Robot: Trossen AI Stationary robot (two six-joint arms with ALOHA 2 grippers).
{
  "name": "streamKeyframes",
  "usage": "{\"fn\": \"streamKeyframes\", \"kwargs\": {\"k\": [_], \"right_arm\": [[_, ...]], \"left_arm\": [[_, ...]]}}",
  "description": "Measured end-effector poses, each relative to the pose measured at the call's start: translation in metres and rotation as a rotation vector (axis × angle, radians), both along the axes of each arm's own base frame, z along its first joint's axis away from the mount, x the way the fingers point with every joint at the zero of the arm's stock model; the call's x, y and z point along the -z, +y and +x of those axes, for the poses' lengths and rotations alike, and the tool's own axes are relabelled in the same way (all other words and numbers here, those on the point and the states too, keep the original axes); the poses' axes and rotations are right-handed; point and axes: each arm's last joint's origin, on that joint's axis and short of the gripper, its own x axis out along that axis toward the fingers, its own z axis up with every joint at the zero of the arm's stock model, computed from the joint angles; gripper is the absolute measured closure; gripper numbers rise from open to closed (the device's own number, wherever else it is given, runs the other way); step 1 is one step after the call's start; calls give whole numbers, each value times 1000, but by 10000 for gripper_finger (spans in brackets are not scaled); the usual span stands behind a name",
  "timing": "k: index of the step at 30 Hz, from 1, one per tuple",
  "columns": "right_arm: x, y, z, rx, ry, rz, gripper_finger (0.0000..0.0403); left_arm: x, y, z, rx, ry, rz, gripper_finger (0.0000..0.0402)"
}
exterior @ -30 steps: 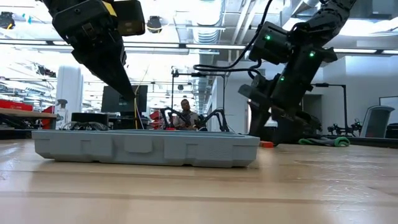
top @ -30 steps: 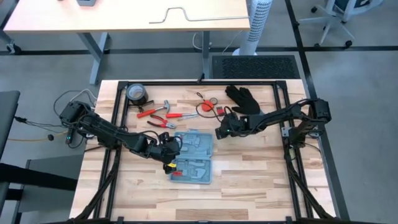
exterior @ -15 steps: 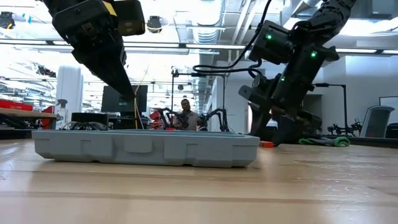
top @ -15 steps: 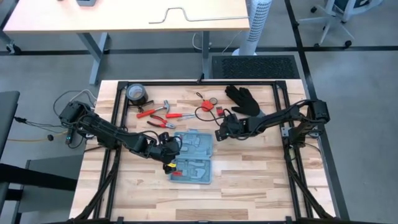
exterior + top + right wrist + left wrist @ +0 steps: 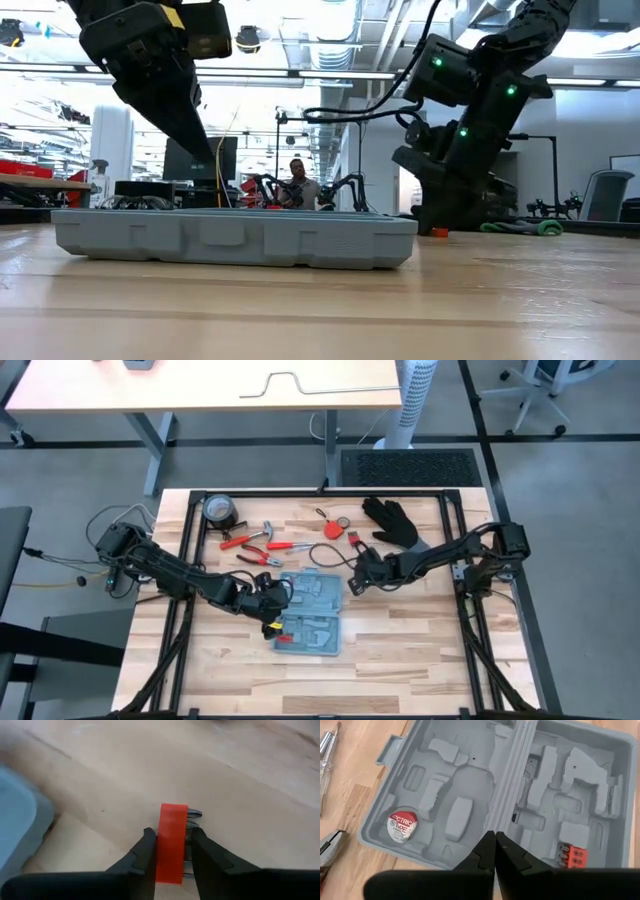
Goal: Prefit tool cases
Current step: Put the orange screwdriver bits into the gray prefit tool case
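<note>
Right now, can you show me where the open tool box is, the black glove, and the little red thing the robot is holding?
Tool box [image 5: 310,610], high view, on its grey moulded inside.
Black glove [image 5: 392,520], high view, on its palm.
Red thing [image 5: 171,840], right wrist view, on its flat front face, between the right hand's fingers.

A long, flat blue-grey plastic tool case [image 5: 235,238] lies open on the pale wooden table [image 5: 400,310]. The left gripper [image 5: 205,140] reaches down behind its rim. The right arm [image 5: 470,130], with 3 green lights, hangs beyond the case's other end. A person [image 5: 298,183] sits far behind.
</note>
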Motion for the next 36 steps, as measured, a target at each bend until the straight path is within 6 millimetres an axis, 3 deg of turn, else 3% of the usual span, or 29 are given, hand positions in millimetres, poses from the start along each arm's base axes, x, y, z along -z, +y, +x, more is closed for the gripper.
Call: {"fn": "streamKeyframes", "kwargs": {"k": [11,20,36], "right_arm": [[-1,33,5,-291,-21,9,284],[-3,49,3,-336,-28,20,304],[-46,68,-12,-442,-132,26,304]], "left_arm": [[2,1,-3,4,38,16,401],[2,1,-3,8,42,18,401],[2,-3,-4,1,39,-18,401]]}}
